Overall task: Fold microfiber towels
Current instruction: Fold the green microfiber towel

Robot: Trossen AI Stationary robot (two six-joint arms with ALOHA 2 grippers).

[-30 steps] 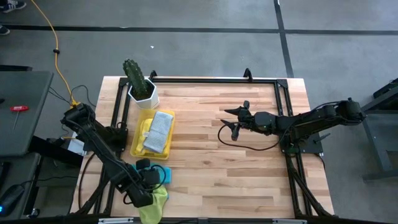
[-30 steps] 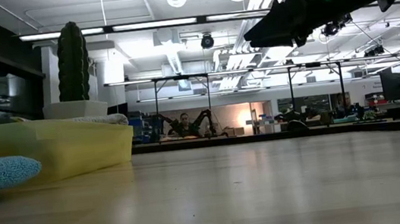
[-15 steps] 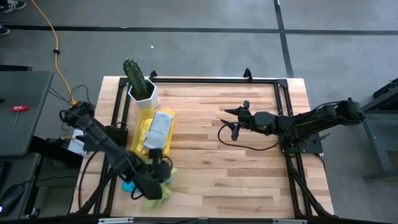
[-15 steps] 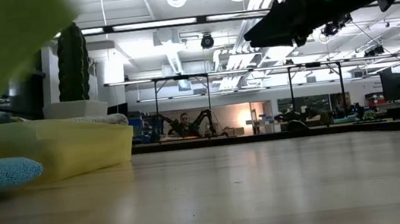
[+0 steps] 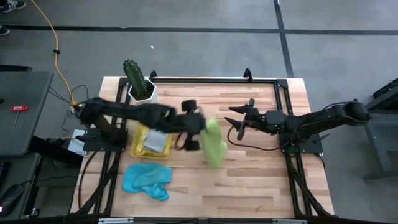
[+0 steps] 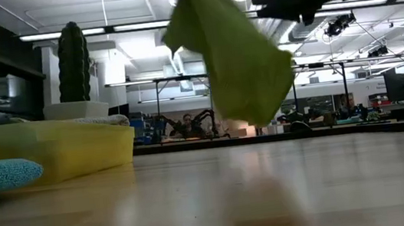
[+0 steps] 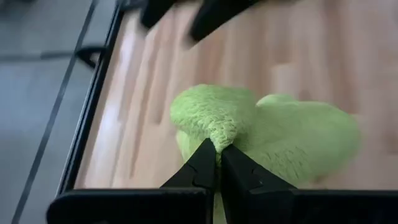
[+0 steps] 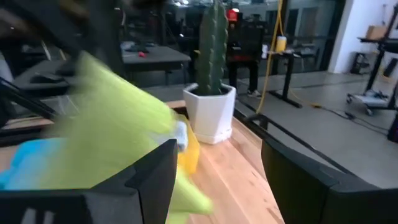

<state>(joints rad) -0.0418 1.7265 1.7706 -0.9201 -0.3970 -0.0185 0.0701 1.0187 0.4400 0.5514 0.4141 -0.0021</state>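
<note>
The left end effector (image 5: 198, 125) is closed on the lime green towel (image 5: 213, 143) and holds it in the air above the middle of the table (image 5: 249, 180). In the left wrist view the two fingers (image 7: 200, 167) pinch a small fold of the cloth at its upper edge, and the rest hangs down free. In the low view the towel hangs well clear of the wood. The right end effector (image 5: 239, 118) has its jaws wide apart with nothing in them, just beside the towel at its 2 o'clock.

I judge this towel to be very light and soft. It has no stiffness, so it bunches and swings when carried, and it will not lie flat by itself. The fluffy surface gives good grip, and it is not fragile. For a clean fold a hold at a corner or along an edge is better than in the middle, and a second hold by the free end effector could spread it.

The yellow tray (image 5: 135, 145) lies at 9 o'clock of the table centre, with a grey towel (image 5: 155, 140) in it; whether other cloths lie under it I cannot tell. A light blue towel (image 5: 147, 180) lies crumpled on the table at 7 o'clock, near the tray. A cactus in a white pot (image 5: 140, 86) stands at 10 o'clock.
</note>
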